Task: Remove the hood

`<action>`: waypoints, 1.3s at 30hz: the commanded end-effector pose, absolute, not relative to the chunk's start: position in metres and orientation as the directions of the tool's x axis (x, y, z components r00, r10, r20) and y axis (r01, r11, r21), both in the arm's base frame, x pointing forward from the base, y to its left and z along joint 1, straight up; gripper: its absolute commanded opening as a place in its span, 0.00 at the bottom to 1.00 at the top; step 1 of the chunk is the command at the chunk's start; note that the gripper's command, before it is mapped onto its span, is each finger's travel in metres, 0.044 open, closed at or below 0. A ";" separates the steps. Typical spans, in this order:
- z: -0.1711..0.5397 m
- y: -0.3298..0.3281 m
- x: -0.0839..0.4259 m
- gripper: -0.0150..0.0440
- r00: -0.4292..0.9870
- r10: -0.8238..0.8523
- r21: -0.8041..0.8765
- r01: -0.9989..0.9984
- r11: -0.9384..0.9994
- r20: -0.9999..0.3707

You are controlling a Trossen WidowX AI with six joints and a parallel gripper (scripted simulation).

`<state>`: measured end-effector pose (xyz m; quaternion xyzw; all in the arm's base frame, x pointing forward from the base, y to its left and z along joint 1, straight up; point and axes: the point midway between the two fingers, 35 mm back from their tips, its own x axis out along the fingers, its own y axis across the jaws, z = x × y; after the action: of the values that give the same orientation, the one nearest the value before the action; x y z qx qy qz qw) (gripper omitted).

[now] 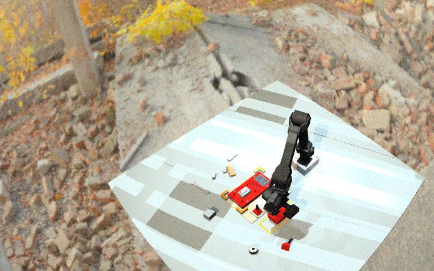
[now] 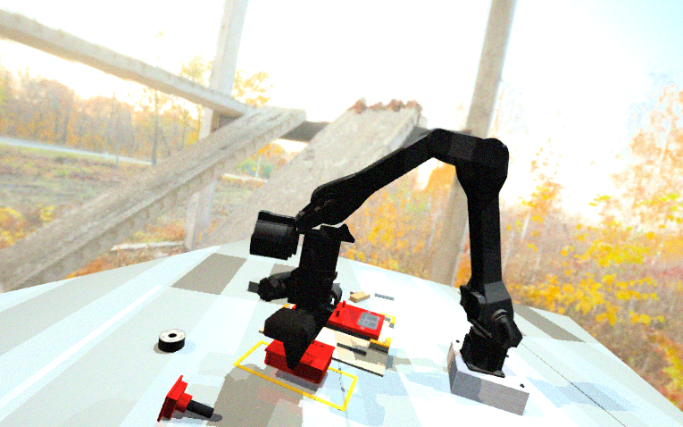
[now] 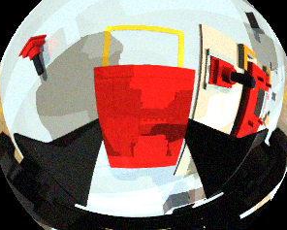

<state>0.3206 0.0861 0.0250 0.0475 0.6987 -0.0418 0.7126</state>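
My gripper [image 1: 275, 209] [image 2: 294, 359] [image 3: 143, 122] is shut on the red hood [image 1: 278, 216] [image 2: 319, 356] [image 3: 144, 113], one dark finger on each side of it. The hood is level and very low over the table, at the car-side end of the yellow marked rectangle [image 1: 265, 227] [image 2: 291, 388] [image 3: 144, 27]. I cannot tell whether it touches the surface. The red toy car [image 1: 251, 190] [image 2: 357, 320] [image 3: 256, 99] lies on a tan board [image 1: 250, 216] [image 2: 357, 357] just behind the rectangle.
A red block with a black peg [image 1: 286, 245] [image 2: 179, 400] [image 3: 34, 48] and a black ring [image 1: 253, 249] [image 2: 171, 339] lie in front of the rectangle. A second red peg piece [image 1: 256, 211] stands on the board. A grey block [image 1: 209, 213], a wrench [image 1: 199, 187] and a wooden block [image 1: 230, 170] lie to the left.
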 end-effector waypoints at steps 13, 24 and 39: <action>0.017 0.087 0.321 0.25 0.020 0.009 0.012 0.130 0.991 -1.000; 0.011 0.087 0.321 0.25 0.020 0.009 0.012 0.130 0.991 -1.000; 0.008 0.086 0.321 0.43 0.020 0.007 0.009 0.126 0.992 -1.000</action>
<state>0.3210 0.0863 0.0078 0.0475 0.6987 -0.0418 0.7126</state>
